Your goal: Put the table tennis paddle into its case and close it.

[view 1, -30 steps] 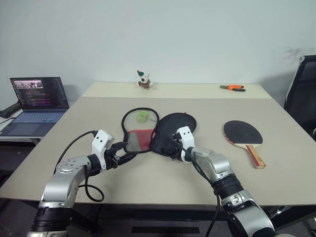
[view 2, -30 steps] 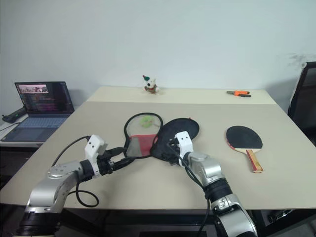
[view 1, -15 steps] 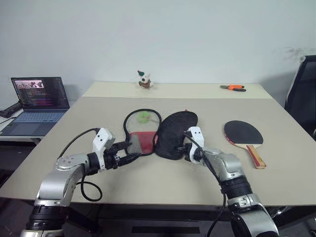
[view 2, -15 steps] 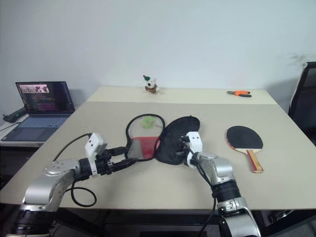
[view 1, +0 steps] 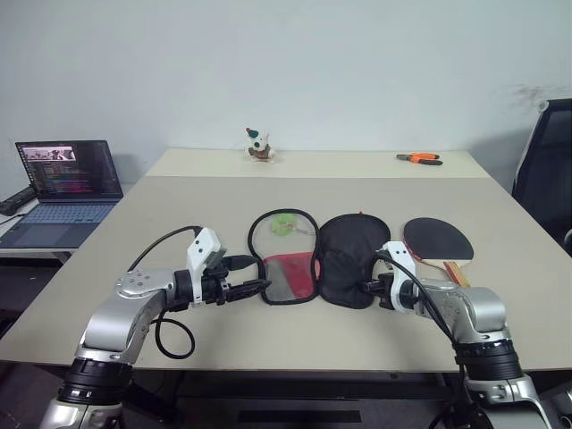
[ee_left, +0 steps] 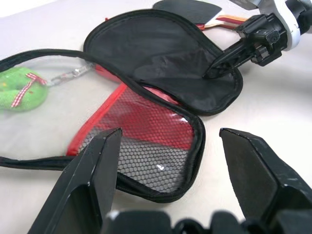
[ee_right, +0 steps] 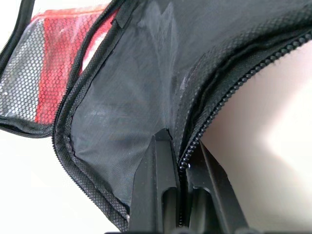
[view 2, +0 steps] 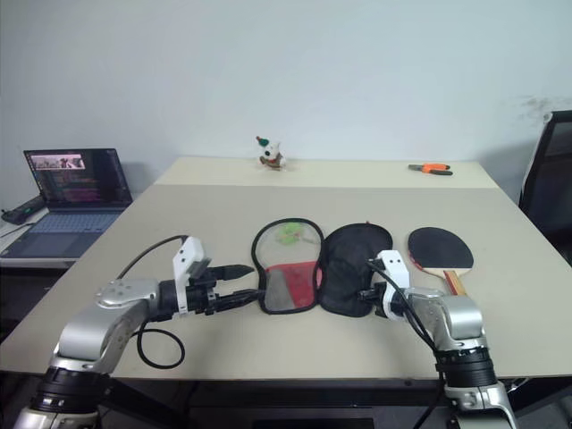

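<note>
Case (view 1: 317, 259) – blk w/ red mesh panel, paddle (view 1: 438, 238) – blk rubber

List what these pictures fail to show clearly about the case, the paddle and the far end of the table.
- Paddle handle: in the eye views its near end is hidden behind the right tool and wrist.
- Case: its underside lies against the table.
- Figurine and orange-handled tool on the far edge: too small for detail.
- Laptop screen: text too small to read.

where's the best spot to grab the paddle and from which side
Probably the handle of the table tennis paddle: narrow and straight, pointing toward the robot, while the blade lies flat. Come from above with the right gripper, after it frees the case.
</note>
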`<state>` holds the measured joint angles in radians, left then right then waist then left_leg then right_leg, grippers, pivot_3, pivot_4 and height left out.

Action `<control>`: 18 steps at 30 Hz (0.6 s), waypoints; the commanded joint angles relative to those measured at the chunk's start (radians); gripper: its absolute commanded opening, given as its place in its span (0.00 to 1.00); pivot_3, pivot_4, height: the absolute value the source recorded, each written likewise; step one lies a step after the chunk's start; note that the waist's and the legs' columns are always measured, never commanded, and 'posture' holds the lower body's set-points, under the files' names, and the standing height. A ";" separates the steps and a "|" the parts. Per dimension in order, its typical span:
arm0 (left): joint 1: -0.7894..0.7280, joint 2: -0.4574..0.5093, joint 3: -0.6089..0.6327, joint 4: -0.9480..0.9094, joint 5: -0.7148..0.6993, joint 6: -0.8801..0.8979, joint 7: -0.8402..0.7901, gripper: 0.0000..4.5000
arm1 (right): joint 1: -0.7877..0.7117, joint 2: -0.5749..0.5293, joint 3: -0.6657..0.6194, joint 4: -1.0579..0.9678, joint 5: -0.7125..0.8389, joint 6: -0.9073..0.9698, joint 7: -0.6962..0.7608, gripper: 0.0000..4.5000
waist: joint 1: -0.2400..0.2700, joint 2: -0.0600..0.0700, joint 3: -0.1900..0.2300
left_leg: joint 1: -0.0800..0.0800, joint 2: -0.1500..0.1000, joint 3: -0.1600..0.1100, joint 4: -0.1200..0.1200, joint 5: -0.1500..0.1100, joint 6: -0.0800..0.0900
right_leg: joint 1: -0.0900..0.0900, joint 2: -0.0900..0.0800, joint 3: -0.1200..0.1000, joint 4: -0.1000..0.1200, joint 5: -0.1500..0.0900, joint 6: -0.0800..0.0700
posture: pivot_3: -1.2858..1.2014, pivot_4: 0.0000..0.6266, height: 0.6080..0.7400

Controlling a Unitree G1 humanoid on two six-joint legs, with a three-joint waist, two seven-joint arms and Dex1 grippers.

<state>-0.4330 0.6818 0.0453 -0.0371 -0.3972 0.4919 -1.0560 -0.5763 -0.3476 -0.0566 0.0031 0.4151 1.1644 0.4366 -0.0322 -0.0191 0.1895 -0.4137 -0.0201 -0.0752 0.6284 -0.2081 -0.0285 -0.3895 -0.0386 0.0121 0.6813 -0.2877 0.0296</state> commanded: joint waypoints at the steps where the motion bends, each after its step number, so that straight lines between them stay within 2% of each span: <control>1: -0.026 0.004 -0.001 -0.004 -0.006 -0.020 -0.007 0.78 | -0.032 -0.050 -0.009 -0.009 0.002 -0.012 0.025 0.00 | 0.000 0.000 0.000 | 0.000 0.000 0.000 0.000 0.000 0.000 | 0.000 0.000 0.000 0.000 0.000 0.000 | 0.52 0.24 1.00; 14: -0.011 0.020 -0.002 -0.030 -0.038 0.001 -0.052 0.78 | -0.114 -0.115 0.023 0.123 -0.007 -0.036 0.091 0.00 | 0.000 0.000 0.000 | 0.000 0.000 0.000 0.000 0.000 0.000 | 0.000 0.000 0.000 0.000 0.000 0.000 | 0.52 0.24 1.00; 15: -0.012 0.020 -0.001 -0.030 -0.038 0.001 -0.052 0.78 | -0.115 -0.116 0.024 0.127 -0.008 -0.041 0.093 0.11 | 0.000 0.000 0.000 | 0.000 0.000 0.000 0.000 0.000 0.000 | 0.000 0.000 0.000 0.000 0.000 0.000 | 0.52 0.24 1.00; 17: -0.012 0.019 -0.002 -0.033 -0.037 0.001 -0.052 0.78 | -0.116 -0.118 0.027 0.135 -0.019 -0.060 0.089 0.22 | 0.000 0.000 0.000 | 0.000 0.000 0.000 0.000 0.000 0.000 | 0.000 0.000 0.000 0.000 0.000 0.000 | 0.52 0.24 1.00; 18: -0.011 0.019 -0.003 -0.033 -0.035 0.000 -0.052 0.78 | -0.124 -0.125 0.026 0.140 -0.027 -0.075 0.089 0.31 | 0.000 0.000 0.000 | 0.000 0.000 0.000 0.000 0.000 0.000 | 0.000 0.000 0.000 0.000 0.000 0.000 | 0.52 0.24 1.00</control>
<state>-0.4395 0.6849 0.0357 -0.0340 -0.4191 0.4957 -1.1028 -0.6674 -0.4510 -0.0192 0.1552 0.4019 1.1225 0.5228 -0.0324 -0.0192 0.1895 -0.4139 -0.0200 -0.0750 0.6284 -0.2082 -0.0285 -0.3894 -0.0386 0.0122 0.6811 -0.2877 0.0296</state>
